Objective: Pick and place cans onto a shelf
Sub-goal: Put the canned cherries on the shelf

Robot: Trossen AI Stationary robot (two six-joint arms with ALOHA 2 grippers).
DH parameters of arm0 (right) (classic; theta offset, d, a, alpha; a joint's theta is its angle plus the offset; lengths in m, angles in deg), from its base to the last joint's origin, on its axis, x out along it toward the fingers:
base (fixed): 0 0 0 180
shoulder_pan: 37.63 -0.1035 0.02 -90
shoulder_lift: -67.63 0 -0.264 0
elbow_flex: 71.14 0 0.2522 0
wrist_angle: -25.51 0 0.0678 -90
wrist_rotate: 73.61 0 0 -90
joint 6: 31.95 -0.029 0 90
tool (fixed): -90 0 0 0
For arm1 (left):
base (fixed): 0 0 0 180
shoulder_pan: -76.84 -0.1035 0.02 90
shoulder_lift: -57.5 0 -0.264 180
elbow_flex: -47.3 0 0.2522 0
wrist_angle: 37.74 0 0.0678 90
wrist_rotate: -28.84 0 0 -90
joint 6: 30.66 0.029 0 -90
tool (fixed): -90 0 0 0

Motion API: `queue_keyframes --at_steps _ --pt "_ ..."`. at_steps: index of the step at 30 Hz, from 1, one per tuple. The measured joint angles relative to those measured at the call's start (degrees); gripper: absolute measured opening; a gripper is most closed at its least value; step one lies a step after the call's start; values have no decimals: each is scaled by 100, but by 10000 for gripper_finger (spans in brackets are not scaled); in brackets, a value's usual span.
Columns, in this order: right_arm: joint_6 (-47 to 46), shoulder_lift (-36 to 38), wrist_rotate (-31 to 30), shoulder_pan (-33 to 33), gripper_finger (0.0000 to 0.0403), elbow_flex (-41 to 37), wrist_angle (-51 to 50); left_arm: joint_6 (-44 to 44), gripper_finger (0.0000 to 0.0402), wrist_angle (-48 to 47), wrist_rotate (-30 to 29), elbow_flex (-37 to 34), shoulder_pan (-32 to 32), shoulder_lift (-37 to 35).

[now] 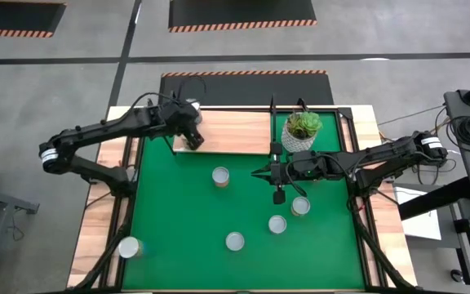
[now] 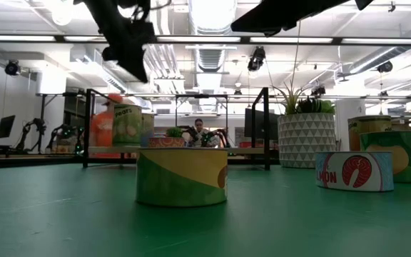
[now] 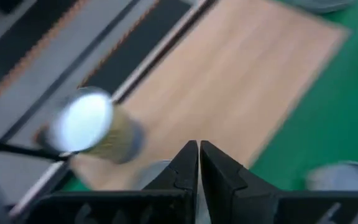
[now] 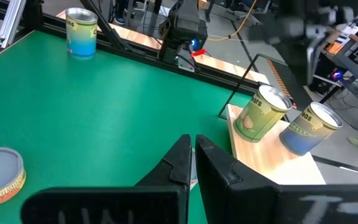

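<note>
The shelf [image 1: 235,132] is a light-wood board at the far side of the green mat [image 1: 178,220]. Two cans [image 4: 263,115] [image 4: 309,127] stand on its left end. My left gripper [image 1: 192,135] hovers over that end, shut and empty; in its wrist view [image 3: 199,155] one can [image 3: 92,124] stands just beyond the fingertips. My right gripper [image 1: 255,173] is shut and empty above the middle of the mat [image 4: 193,146]. Several cans stand on the mat: one [image 1: 220,175] near my right gripper, others [image 1: 300,206] [image 1: 277,224] [image 1: 234,241] toward the near side.
A white pot with a green plant [image 1: 302,131] stands on the mat by the shelf's right end, just beyond my right arm. One more can [image 1: 129,247] stands at the table's near left corner. The mat's left half is mostly open green surface, with a couple of cans on it.
</note>
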State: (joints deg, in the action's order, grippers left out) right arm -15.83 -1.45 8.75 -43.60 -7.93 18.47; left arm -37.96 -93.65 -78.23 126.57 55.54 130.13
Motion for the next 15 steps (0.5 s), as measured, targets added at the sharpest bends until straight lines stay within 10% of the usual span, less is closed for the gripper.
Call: queue_keyframes --at_steps 15 --pt "-267 0 4 0 12 0 -43 -1856 0 -262 567 -8 3107 -254"
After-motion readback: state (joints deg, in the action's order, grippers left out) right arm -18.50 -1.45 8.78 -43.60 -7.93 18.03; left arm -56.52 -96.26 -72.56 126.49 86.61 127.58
